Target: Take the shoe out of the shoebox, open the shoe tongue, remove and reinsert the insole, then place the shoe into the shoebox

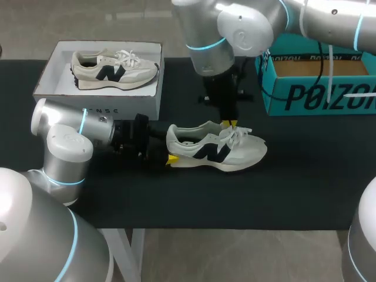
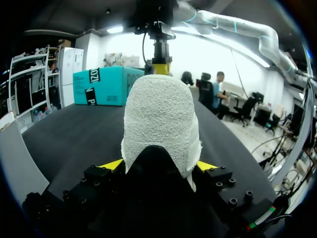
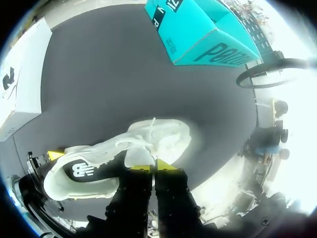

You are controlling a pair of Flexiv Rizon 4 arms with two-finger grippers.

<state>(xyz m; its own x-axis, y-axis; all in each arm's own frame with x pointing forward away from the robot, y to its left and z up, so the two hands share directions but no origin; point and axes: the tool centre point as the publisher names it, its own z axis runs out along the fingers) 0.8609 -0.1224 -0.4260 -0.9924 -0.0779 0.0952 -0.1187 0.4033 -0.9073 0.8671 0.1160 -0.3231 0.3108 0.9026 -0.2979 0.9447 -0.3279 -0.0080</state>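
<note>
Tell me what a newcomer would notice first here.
The white shoe stands on its sole in the middle of the black table, its heel clamped in the left gripper, with the right gripper poised just above its tongue and laces. At the far left a white shoebox holds a second shoe, and a teal box stands at the far right.
</note>
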